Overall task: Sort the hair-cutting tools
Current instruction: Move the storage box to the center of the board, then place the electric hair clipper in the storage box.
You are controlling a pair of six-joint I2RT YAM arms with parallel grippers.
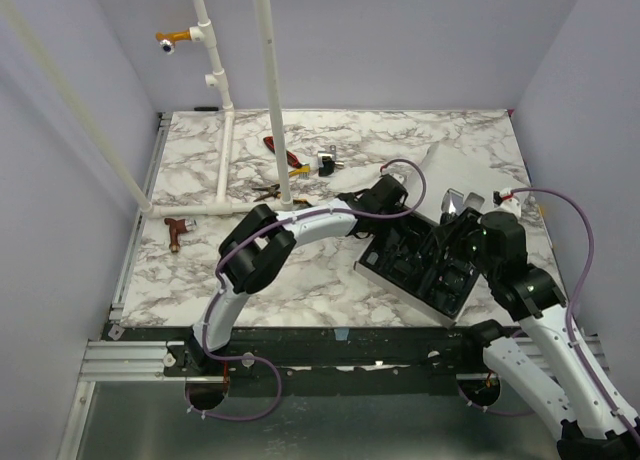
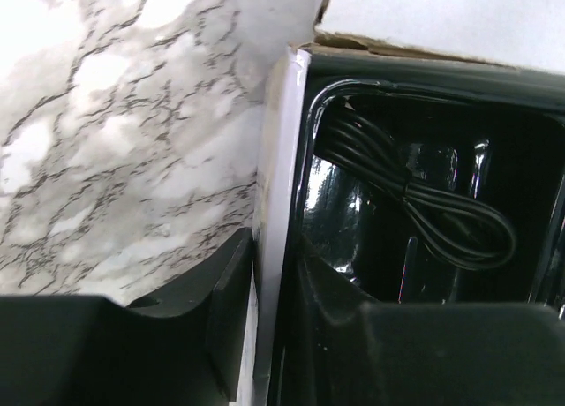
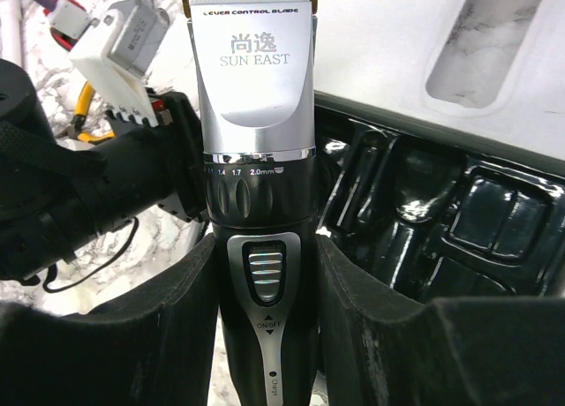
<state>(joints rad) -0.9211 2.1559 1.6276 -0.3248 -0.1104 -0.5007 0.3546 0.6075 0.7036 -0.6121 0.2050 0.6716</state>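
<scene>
The slim black clipper (image 3: pixel 256 159) with a silver blade end stands upright between the fingers of my right gripper (image 3: pixel 262 274), which is shut on its body. In the top view that gripper (image 1: pixel 462 220) hangs over the far right part of the black moulded tray (image 1: pixel 372 268), blade end (image 1: pixel 452 201) pointing away. My left gripper (image 2: pixel 274 282) straddles the box's white side wall (image 2: pixel 278 185), one pad outside and one inside against the black liner, pressed on it. It sits at the box's far left corner (image 1: pixel 383 198). A coiled black cable (image 2: pixel 441 203) lies in a tray compartment.
Red-handled pliers (image 1: pixel 280 150), a yellow-handled tool (image 1: pixel 268 191) and a small metal part (image 1: pixel 327 162) lie behind the box. A reddish-brown T-shaped piece (image 1: pixel 177 230) sits at the left. White pipes (image 1: pixel 225 150) rise from the table. The box's white lid flap (image 1: pixel 440 160) lies behind the tray.
</scene>
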